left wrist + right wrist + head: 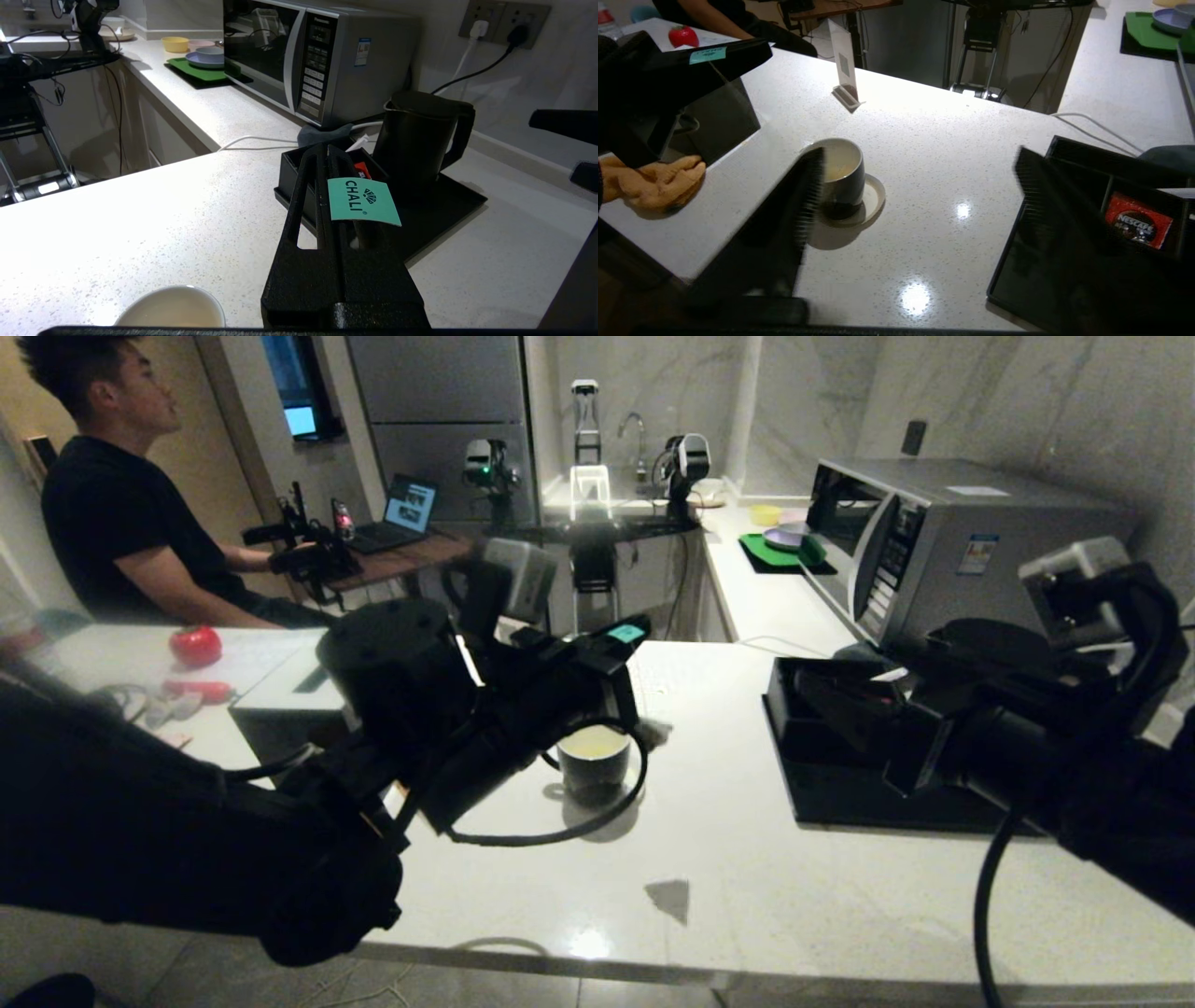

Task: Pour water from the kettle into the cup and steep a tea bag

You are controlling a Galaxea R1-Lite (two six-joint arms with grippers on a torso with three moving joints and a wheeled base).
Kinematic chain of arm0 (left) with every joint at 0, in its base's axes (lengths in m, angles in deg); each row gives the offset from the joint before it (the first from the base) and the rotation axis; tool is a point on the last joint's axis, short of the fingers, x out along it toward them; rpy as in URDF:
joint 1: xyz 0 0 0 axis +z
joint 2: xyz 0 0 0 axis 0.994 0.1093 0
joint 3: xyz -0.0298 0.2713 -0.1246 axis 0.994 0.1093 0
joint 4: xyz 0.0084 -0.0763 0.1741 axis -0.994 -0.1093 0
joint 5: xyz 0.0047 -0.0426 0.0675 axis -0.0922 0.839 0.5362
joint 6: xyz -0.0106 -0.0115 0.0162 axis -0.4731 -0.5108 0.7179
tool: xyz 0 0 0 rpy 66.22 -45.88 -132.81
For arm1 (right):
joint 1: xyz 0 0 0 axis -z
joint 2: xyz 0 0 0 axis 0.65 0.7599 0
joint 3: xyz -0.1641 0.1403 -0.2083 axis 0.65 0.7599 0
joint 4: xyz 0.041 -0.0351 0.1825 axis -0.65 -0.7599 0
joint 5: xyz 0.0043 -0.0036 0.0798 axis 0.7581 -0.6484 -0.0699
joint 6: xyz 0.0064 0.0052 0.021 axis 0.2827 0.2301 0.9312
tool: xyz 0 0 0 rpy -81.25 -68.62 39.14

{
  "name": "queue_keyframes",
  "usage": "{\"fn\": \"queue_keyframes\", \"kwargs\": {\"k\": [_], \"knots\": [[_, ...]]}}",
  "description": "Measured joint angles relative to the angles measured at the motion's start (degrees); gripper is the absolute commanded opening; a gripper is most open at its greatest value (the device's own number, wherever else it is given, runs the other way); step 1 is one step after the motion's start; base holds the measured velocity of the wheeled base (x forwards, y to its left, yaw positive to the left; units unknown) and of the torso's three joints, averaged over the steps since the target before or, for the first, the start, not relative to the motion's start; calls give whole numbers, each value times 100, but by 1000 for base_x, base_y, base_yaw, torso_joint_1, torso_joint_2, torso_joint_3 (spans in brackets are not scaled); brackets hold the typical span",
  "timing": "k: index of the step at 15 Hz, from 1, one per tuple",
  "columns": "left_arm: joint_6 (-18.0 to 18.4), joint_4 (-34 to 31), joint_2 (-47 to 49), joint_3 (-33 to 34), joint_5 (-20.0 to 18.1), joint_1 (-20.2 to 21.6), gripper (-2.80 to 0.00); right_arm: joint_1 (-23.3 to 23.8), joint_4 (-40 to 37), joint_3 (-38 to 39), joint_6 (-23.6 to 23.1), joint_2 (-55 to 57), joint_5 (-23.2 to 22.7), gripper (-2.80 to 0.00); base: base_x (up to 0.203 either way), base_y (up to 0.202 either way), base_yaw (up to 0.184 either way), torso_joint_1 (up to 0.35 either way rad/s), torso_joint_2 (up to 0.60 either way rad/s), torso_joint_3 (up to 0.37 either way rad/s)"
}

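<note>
below our left gripper [327, 154], pinched shut on a light paper tea tag [363, 201], we list the cup [594, 761]: filled, spillable; right gripper [920, 196] spread.

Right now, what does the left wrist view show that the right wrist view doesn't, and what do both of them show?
Only the left wrist view shows the kettle on the black tray, the microwave and the wall socket. Only the right wrist view shows the saucer under the cup, an orange cloth and a small sign stand. Both show the cup, the white counter and the left pincer shut on a teal tea tag.
</note>
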Motion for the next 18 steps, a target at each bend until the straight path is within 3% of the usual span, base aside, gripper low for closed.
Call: {"fn": "queue_keyframes", "kwargs": {"k": [7,18], "knots": [[3,0,7,0,-8,0,-280,377,3,7,-3,-41,9,-280,0,0,0,0,0,0],[-2,-2,20,6,-2,13,-280,2270,498,186,-60,-83,4,-280,0,0,0,0,0,0]]}}
